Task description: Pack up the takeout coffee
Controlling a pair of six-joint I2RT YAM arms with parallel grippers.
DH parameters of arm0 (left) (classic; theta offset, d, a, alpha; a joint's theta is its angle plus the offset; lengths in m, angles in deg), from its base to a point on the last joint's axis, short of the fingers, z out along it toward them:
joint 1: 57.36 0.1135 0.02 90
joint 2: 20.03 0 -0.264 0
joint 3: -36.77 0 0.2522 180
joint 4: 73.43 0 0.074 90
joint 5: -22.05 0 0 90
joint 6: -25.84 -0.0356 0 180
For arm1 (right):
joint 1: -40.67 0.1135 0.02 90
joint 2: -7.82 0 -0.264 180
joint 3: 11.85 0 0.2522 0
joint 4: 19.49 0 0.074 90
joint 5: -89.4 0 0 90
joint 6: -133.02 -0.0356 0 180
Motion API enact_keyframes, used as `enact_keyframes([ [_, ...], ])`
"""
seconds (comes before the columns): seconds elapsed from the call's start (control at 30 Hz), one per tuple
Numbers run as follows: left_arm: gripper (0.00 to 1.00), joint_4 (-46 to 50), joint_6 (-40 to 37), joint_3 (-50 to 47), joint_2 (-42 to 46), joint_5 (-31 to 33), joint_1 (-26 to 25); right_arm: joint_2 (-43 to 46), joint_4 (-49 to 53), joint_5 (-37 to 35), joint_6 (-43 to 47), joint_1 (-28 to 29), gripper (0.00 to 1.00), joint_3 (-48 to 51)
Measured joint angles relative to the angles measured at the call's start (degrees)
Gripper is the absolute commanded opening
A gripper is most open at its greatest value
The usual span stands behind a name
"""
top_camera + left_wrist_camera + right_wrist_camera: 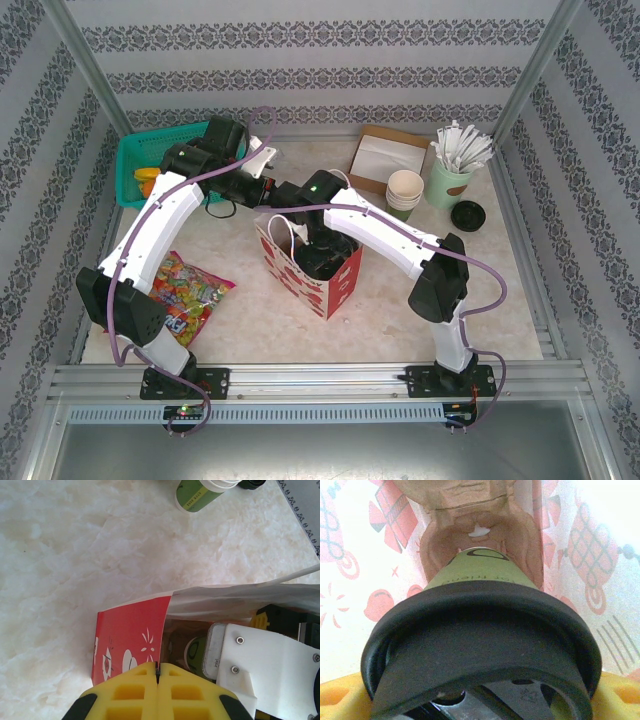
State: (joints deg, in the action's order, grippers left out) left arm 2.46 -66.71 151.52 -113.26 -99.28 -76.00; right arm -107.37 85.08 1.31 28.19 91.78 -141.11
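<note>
The right gripper [480,692] is down inside the red patterned paper bag [320,288]. Its yellow fingers [337,697] clamp the takeout coffee [480,572] at either side of the black lid [480,635]. The lid's rim covers the pads themselves, and the frame edge cuts the fingers off. The cup hangs deep in the bag, with its dark-green base at the socket of a brown moulded-pulp carrier [440,545] on the bag's floor. The cup's own body hides whether the base is seated there.

The left gripper [157,680] is pressed together on the bag's left rim, with only a thin seam between its yellow fingers. Through the bag's mouth, the left wrist view shows a sliver of green behind the right arm's white wrist plate [265,665]; it is too covered to tell what it is.

From above, both arms meet over the bag and hide its opening. On the table [230,335] left of the bag lies a bright candy packet [192,290], and a green basket [135,160] sits far left behind it. Behind and to the right of the bag stand an open cardboard box [385,155], a stack of paper cups [405,190], a paler green cup holding white sticks [450,180] and a loose black lid [467,215].
</note>
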Motion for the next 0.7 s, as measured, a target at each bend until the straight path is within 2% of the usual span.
enact_keyframes([
  [0.7, 0.0, 0.0, 0.0, 0.0, 0.0, 0.0, 0.0, 0.1, -1.1, -0.9, 0.0, 0.0, 0.68, 0.2],
])
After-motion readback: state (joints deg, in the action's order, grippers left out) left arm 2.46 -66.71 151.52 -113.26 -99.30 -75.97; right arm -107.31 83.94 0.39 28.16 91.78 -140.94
